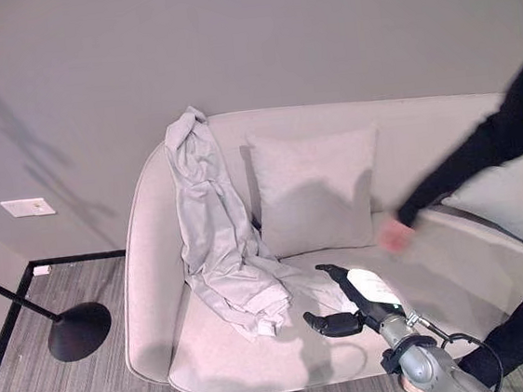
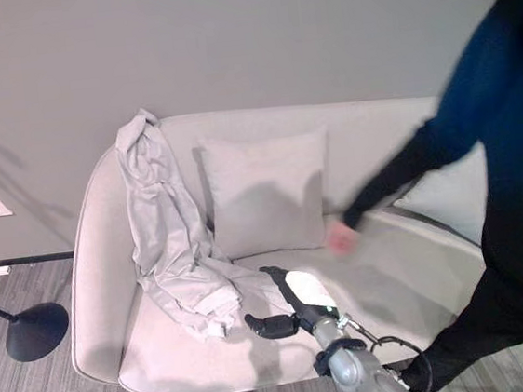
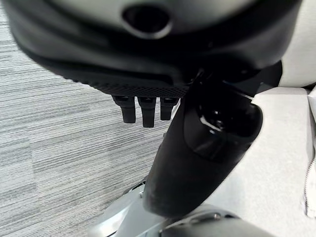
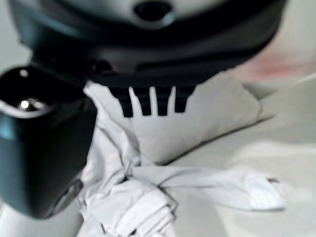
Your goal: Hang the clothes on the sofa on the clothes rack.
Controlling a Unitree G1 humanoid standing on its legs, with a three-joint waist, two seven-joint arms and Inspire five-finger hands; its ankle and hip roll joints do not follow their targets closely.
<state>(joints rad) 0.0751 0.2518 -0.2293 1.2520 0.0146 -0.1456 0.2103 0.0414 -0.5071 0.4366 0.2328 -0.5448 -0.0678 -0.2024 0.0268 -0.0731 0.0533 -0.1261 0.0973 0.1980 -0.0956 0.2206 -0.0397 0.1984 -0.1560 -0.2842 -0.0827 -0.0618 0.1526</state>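
A light grey garment point(image 1: 217, 238) hangs from the top of the sofa's point(image 1: 143, 265) left backrest and spills in a crumpled heap onto the seat. One sleeve with a ribbed cuff point(image 4: 264, 192) lies stretched out across the seat cushion. My right hand point(image 1: 359, 305) hovers low over the seat just right of the heap. It is open, with its fingers point(image 4: 148, 104) straight toward the cloth and its thumb point(image 4: 42, 148) spread aside, touching nothing. My left hand point(image 3: 197, 148) hangs over the grey floor beside the sofa's front edge, its fingers point(image 3: 143, 111) straight and holding nothing.
A person in a black sleeve point(image 1: 481, 149) leans in from the right, one hand point(image 1: 394, 234) above the seat. A grey cushion point(image 1: 315, 190) leans on the backrest, another point(image 1: 509, 190) at far right. A black round base point(image 1: 77, 330) with a slanted pole stands on the floor left of the sofa.
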